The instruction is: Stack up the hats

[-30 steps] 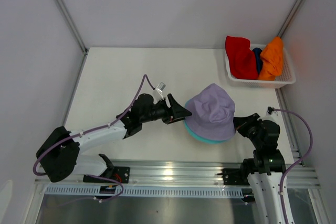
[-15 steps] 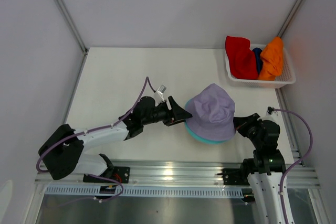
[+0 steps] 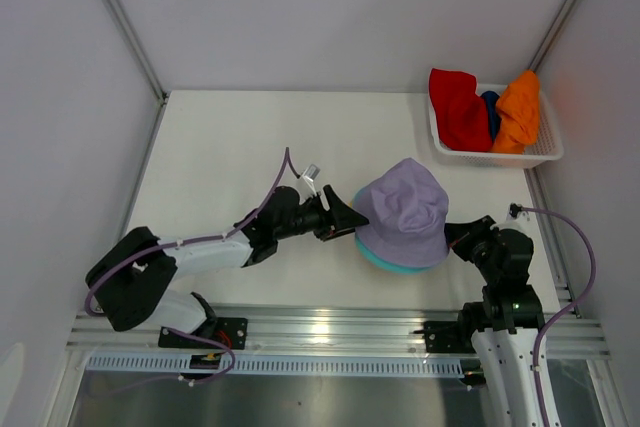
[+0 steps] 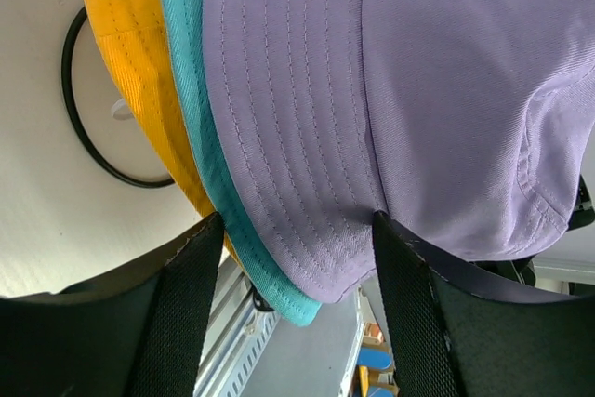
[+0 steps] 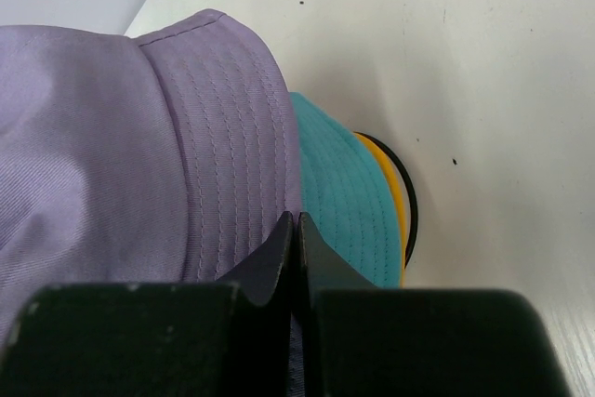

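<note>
A lavender hat (image 3: 405,209) tops a stack near the table's front, over a teal hat (image 3: 385,260). In the left wrist view the lavender brim (image 4: 307,137), the teal brim (image 4: 186,72) and a yellow hat (image 4: 121,25) lie layered. My left gripper (image 3: 352,220) is at the stack's left edge, open, its jaws (image 4: 296,225) straddling the lavender and teal brims. My right gripper (image 3: 452,235) is at the stack's right edge, shut, its tips (image 5: 296,218) against the lavender brim (image 5: 223,155). Red (image 3: 458,107), dark blue (image 3: 490,107) and orange (image 3: 518,112) hats sit in the basket.
The white mesh basket (image 3: 495,155) stands at the back right corner. A black wire stand (image 4: 70,109) shows as a ring on the table under the stack, also seen as the ring (image 5: 412,202) in the right wrist view. Walls close in the table on three sides.
The left arm's elbow has swung rightward and its gripper has slid slightly nearer along the stack's left brim. The right arm and the hats have not moved.
</note>
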